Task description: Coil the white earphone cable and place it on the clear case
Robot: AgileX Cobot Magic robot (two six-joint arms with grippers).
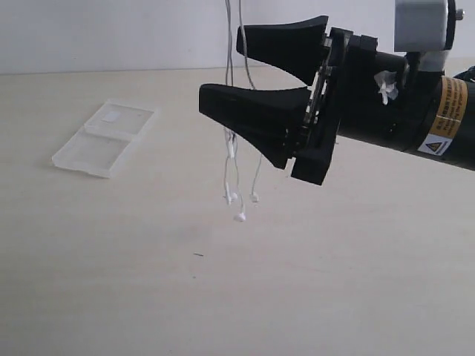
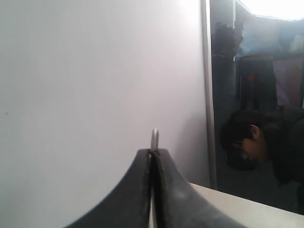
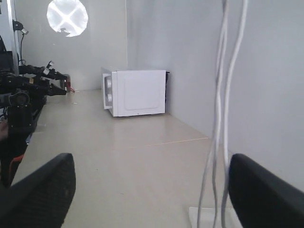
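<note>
While the cable [image 1: 231, 147] hangs in loose strands from above the exterior view, we see no coil yet. Left gripper [image 2: 153, 153] is pinched tight, with a thin pale sliver poking from its tips, most likely the cable. Right gripper [image 1: 223, 68] is spread wide, gripping nothing; the strands drop between its jaws. Earbuds [image 1: 241, 217] dangle just over the table [image 1: 334, 282]. Case [image 1: 104, 139] lies flat on the table, well apart to the left, no cable on it. We judge it early: coiling and placing are both left.
</note>
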